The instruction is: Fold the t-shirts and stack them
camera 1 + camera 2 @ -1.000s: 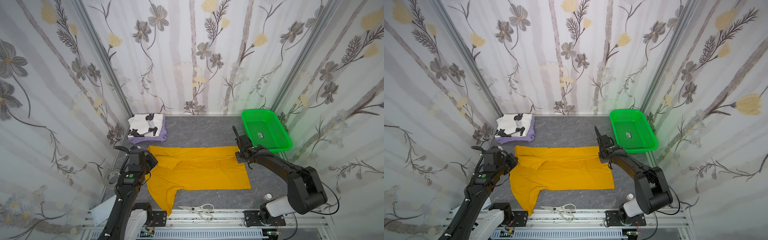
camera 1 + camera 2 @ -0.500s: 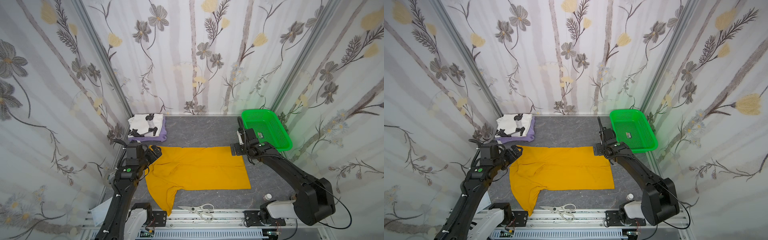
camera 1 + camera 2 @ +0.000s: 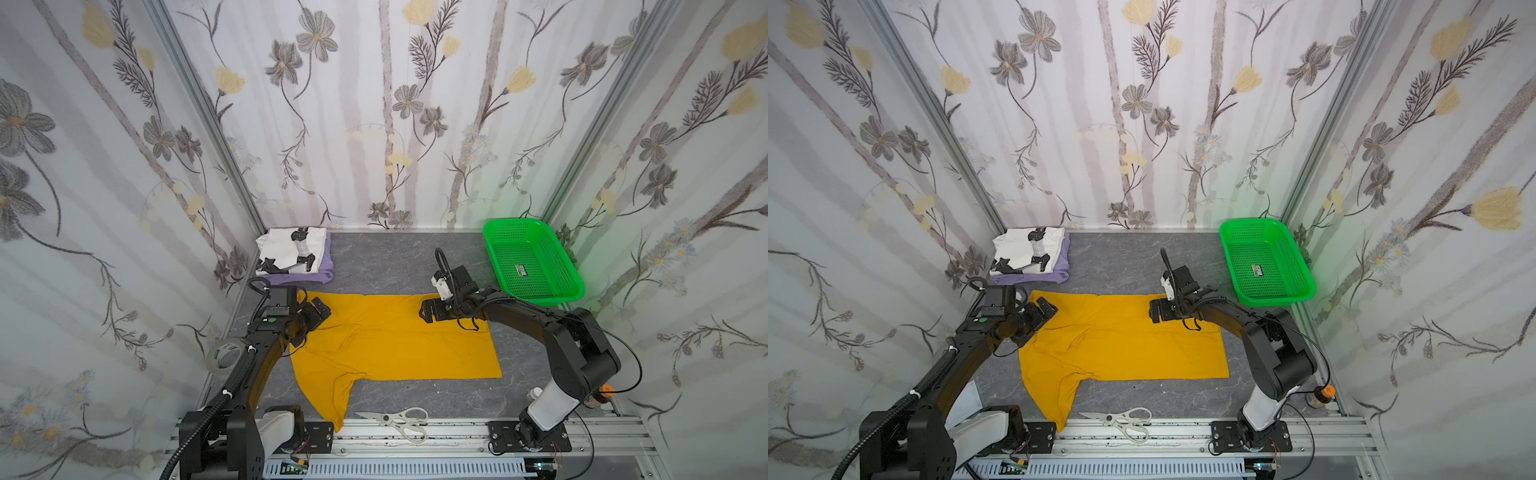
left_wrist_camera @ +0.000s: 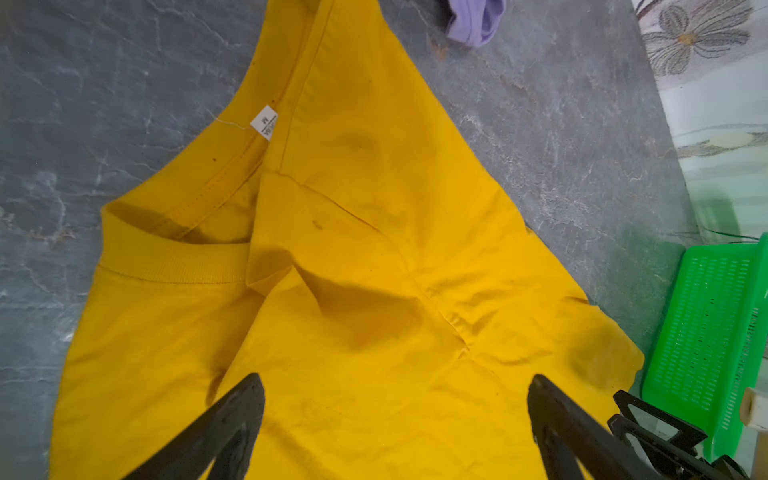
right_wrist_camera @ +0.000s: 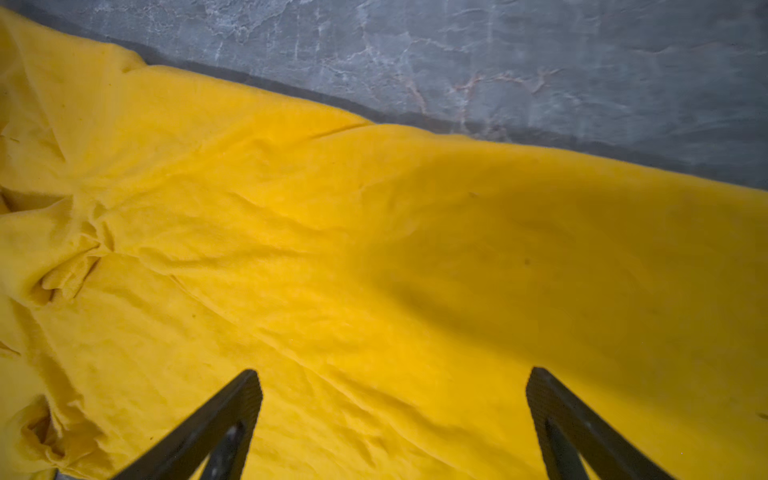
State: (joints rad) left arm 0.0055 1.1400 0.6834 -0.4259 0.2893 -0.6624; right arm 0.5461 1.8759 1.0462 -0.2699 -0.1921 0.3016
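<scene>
**A:** How do the tools stand?

**B:** Both are spread wide and grip nothing. The left tool point(image 3: 319, 311) hangs over the collar end of the yellow shirt point(image 3: 395, 345). The right tool point(image 3: 428, 312) hangs over its far edge, nearer the hem. In the wrist views only cloth shows between the fingers. Whether the tips touch it I cannot tell.

**A:** And the surfaces?

**B:** The worktop point(image 3: 382, 262) is grey, veined like marble. The yellow shirt lies spread across its middle, soft and creased. It makes a long rectangle with one sleeve pointing at the near rail. The basket point(image 3: 530, 262), bright green perforated plastic, sits far right. Far left, the white shirt point(image 3: 286, 249), printed black and grey, lies folded on the lavender shirt point(image 3: 311, 275). White-handled scissors point(image 3: 395, 419) lie by the rail. Inside the ribbed collar sits a small white label point(image 4: 264, 124).
</scene>
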